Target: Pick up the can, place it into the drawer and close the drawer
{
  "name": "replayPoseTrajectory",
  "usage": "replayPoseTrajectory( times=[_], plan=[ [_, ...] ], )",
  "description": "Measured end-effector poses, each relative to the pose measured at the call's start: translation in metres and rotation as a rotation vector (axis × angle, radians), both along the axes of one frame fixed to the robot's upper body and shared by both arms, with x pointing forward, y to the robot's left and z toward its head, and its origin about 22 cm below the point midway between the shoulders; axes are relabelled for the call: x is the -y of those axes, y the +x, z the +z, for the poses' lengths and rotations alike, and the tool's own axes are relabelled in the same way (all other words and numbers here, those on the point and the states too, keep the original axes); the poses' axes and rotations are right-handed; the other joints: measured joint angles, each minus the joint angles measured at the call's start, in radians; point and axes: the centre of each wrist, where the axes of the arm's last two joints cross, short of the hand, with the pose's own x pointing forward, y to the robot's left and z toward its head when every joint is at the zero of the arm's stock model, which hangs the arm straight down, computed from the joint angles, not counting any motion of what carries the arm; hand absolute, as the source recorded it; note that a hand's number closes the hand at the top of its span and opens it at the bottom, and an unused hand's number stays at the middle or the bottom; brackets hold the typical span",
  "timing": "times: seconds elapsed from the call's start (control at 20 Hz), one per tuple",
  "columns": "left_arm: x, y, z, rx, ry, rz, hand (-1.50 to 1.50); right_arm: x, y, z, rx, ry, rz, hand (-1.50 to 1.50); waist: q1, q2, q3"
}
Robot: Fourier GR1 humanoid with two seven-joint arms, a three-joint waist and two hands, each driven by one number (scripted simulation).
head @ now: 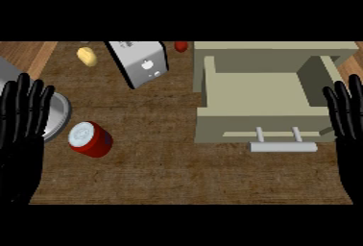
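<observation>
Reaching for the red can (90, 139) with the left hand (22, 129), whose fingers are straight and wide like those of the right hand (347, 120), should end with fingers curling around its side before going to the open drawer (264, 126).

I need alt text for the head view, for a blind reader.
A red can lies on the brown counter, left of an open beige drawer. Both black hands, left and right, rest open at the edges; a toaster stands behind.

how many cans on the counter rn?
1. The red can stands at the counter's left, just right of the left hand and well left of the open drawer. None shows inside the drawer, though its front wall may hide part of the floor.
</observation>
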Motion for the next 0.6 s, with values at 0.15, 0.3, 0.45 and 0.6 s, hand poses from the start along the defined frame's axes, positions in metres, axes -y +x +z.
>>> replayPoseTrajectory(
  times=[0.15,0.3,0.45,0.6],
  plan=[
    [-0.001,0.000,-0.006,-0.007,-0.015,0.130,-1.50,0.003,-0.002,0.000,0.000,0.004,-0.008,-1.50,0.002,0.001,0.002],
    [-0.008,-0.006,-0.009,-0.010,-0.029,0.361,-1.50,0.000,-0.004,0.000,-0.007,0.021,-0.023,-1.50,0.009,-0.001,0.004],
    [-0.023,-0.012,-0.027,-0.157,-0.135,0.598,-1.50,0.007,-0.006,-0.015,-0.138,0.043,-0.110,-1.50,0.019,0.005,0.002],
    [-0.020,-0.015,-0.036,-0.248,-0.221,0.755,-1.50,0.008,-0.005,-0.021,-0.216,0.062,-0.151,-1.50,0.012,0.005,0.004]
  ],
)
